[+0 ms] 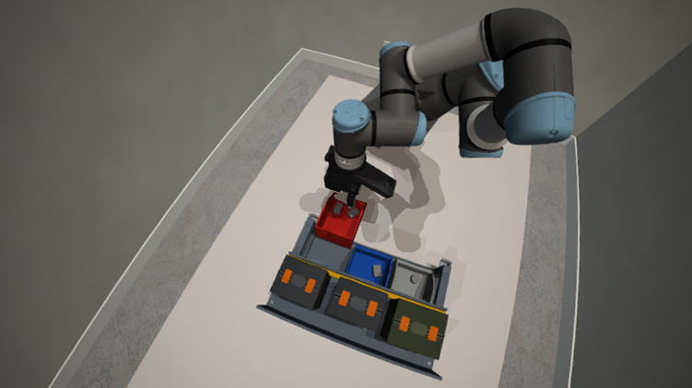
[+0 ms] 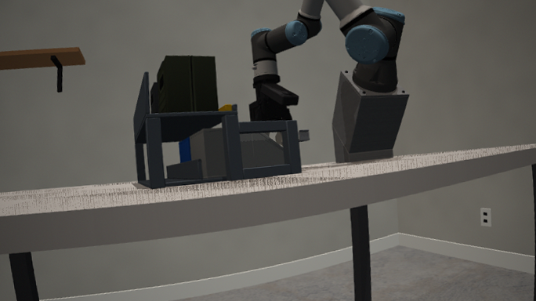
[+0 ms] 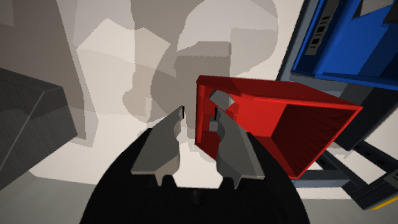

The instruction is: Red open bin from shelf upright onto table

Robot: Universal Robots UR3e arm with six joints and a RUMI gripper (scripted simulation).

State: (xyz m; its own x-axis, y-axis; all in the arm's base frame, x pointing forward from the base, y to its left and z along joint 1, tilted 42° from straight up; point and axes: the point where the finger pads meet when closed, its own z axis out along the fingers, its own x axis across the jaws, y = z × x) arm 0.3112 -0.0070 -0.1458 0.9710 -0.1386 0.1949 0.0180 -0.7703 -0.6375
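Note:
The red bin (image 1: 334, 227) (image 3: 250, 117) is outside the left bay of the grey rack (image 1: 327, 252) (image 2: 232, 148), its far end at the rack's front edge in the top view. Whether that end rests on the rack I cannot tell. Two grey parts lie in it near the gripper, one part (image 1: 338, 208) beside another part (image 1: 353, 213). My gripper (image 1: 350, 202) (image 3: 199, 107) is partly open, pointing down at the bin's near wall. In the wrist view its fingers stand apart on either side of that wall, with gaps. The rack hides the bin in the exterior view.
A blue bin (image 1: 360, 266) (image 3: 350, 65) and a grey bin (image 1: 405, 284) stand in the rack's other bays. Dark cases (image 1: 298, 282) (image 2: 188, 84) stand on its upper level. The robot's grey base (image 2: 373, 121) (image 3: 35, 120) stands opposite the rack's front.

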